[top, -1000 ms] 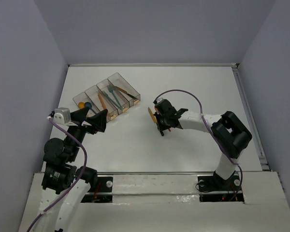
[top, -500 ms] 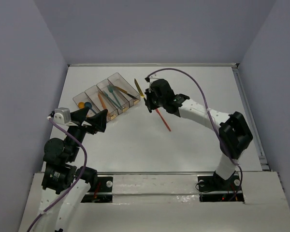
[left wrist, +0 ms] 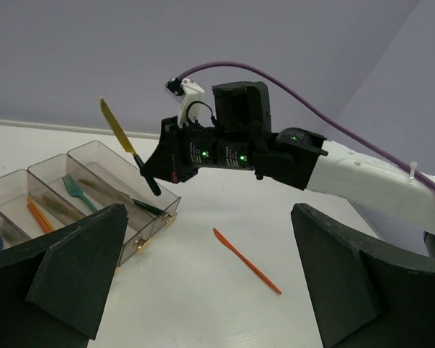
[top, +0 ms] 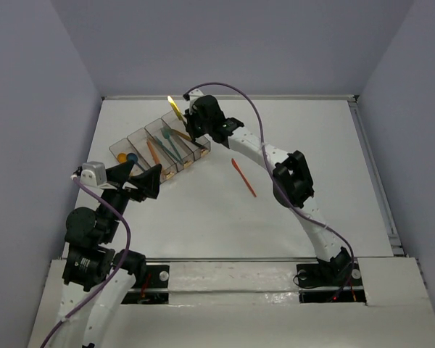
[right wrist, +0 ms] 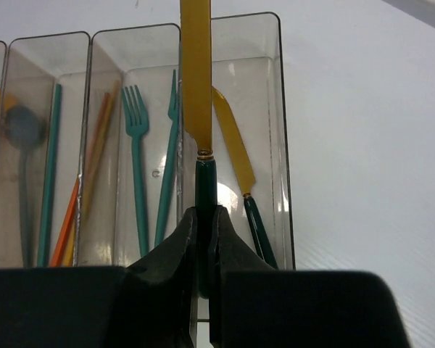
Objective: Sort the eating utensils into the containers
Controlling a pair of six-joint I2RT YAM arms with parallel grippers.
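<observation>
From above, the right fingers point(top: 196, 125) are clenched on a knife point(top: 175, 109), whose yellow blade sticks up and away past them. Just below and beside them on the table point(top: 312, 145) stands the row of four joined clear bins point(top: 134, 139). The knife is in the air over the end bin nearest these fingers, not yet in it. An orange utensil point(top: 243, 177) lies loose on the table, well behind the right fingers, back along their arm. The left fingers point(top: 135, 181) are spread wide and grasp nothing; the bins lie just ahead of them.

From the left wrist, both left fingers frame the scene, wide apart. Beyond them the right fingers grip the knife by its dark handle, blade tilted upward, above the near corner of the end bin. The orange utensil lies flat on the table between the left fingers and ahead of them.

From the right wrist, the fingers pinch the dark green handle, and the yellow blade runs straight ahead. Directly beneath it, in the end bin, lies a second knife point(right wrist: 235, 152), also yellow with a green handle. In the next bin to the left lie two teal forks point(right wrist: 135, 159). Further left are orange sticks point(right wrist: 83, 196) and a grey-blue spoon point(right wrist: 22, 130); which bin holds each I cannot tell.
</observation>
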